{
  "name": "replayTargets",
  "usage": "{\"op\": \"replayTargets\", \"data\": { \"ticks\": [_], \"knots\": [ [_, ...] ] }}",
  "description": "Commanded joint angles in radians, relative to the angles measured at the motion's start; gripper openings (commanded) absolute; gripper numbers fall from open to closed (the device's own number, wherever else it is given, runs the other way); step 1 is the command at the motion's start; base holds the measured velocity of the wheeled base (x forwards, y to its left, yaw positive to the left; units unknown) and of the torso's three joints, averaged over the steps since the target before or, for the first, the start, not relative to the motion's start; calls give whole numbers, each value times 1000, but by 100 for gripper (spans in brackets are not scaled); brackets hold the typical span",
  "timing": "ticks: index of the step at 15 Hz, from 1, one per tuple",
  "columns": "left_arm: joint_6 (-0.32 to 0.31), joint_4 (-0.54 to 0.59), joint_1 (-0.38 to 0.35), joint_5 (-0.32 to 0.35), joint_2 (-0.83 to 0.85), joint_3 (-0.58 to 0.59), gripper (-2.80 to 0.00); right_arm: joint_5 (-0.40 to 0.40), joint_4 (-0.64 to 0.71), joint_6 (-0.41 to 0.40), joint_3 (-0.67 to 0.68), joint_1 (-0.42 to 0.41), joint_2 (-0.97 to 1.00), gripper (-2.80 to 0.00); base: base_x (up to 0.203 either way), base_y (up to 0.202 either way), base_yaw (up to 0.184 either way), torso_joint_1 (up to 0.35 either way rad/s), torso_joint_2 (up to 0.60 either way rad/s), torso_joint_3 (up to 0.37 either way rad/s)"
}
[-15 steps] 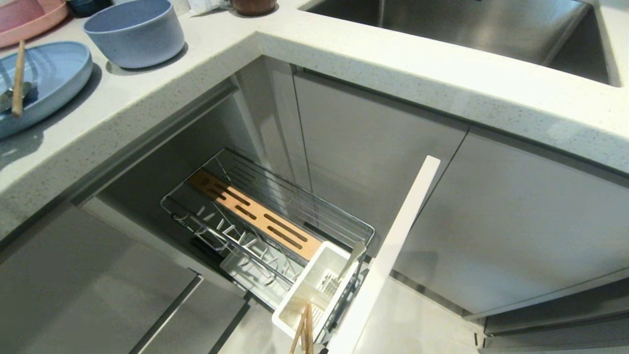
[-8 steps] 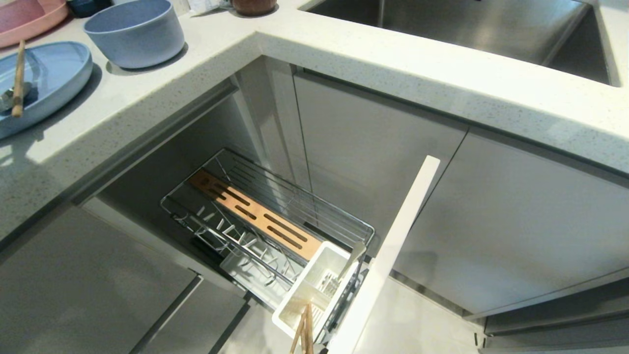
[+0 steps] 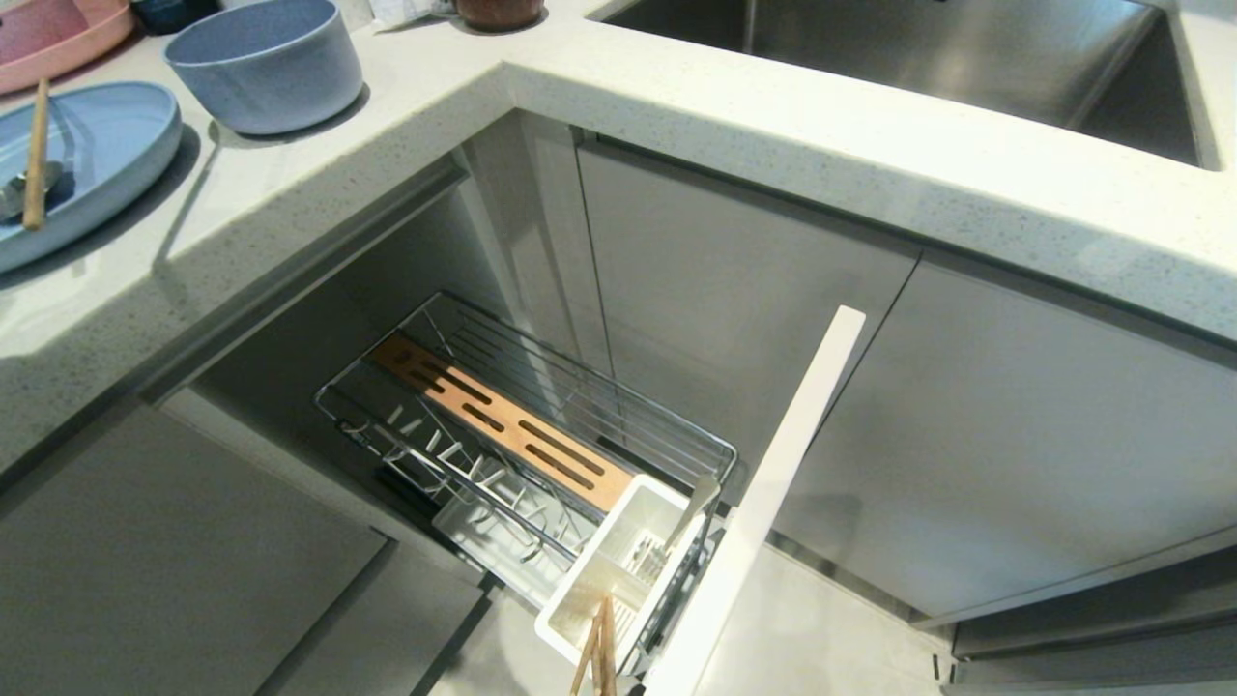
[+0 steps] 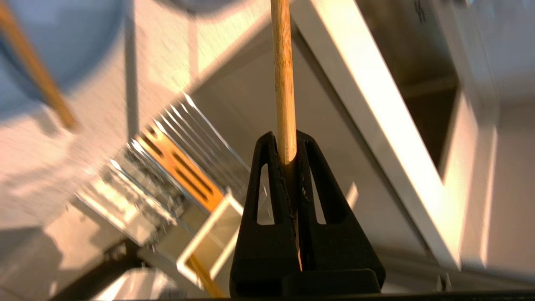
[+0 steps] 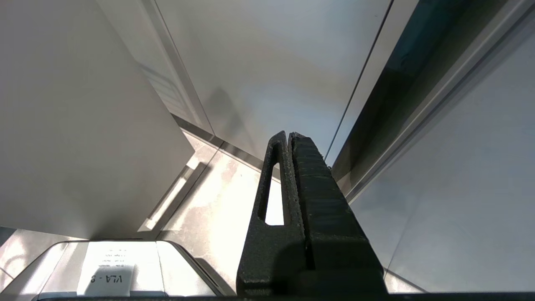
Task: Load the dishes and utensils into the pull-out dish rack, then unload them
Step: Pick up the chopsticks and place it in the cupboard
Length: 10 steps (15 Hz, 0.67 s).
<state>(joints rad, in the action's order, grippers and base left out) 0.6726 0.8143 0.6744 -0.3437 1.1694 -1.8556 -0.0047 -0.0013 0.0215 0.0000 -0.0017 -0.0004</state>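
On the counter at ten o'clock, blue plate [image 3: 106, 145] is carrying one chopstick [image 3: 36, 155] and spoon [image 3: 14, 188]; bowl [image 3: 266, 63] is waiting. Left gripper [image 4: 286, 144] is clamping another chopstick [image 4: 283, 75]. Rack cup [image 3: 618, 570] is holding fork [image 3: 691, 517], chopsticks. Right gripper [image 5: 288, 138] is hanging closed, empty.

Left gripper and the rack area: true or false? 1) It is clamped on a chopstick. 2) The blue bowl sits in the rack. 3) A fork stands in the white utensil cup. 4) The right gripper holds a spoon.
1) True: the left gripper is shut on a chopstick.
2) False: the blue bowl is on the countertop, not in the rack.
3) True: a fork leans in the white utensil cup.
4) False: the right gripper is shut and empty.
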Motion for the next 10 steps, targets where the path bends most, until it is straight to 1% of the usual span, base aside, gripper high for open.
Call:
{"op": "replayTargets", "data": {
  "ticks": [1,2,4,5,7,8,10],
  "knots": [
    [4,37,38,79,0,7,-280,0,0,0,2,0,-4,-280,0,0,0,0,0,0],
    [3,74,62,143,-2,8,-280,0,0,0,2,0,-3,-280,0,0,0,0,0,0],
    [-16,103,82,201,-3,10,-280,0,0,1,2,0,-3,-280,0,0,0,0,0,0],
    [-36,130,86,242,-4,12,-280,0,0,0,2,0,-3,-280,0,0,0,0,0,0],
    [-73,166,96,301,-7,18,-280,0,0,0,2,0,-4,-280,0,0,0,0,0,0],
    [-102,188,101,349,-10,29,-280,0,0,0,2,0,-4,-280,0,0,0,0,0,0],
    [-164,231,109,416,-14,43,-280,0,0,0,2,0,-4,-280,0,0,0,0,0,0]
  ]
}}
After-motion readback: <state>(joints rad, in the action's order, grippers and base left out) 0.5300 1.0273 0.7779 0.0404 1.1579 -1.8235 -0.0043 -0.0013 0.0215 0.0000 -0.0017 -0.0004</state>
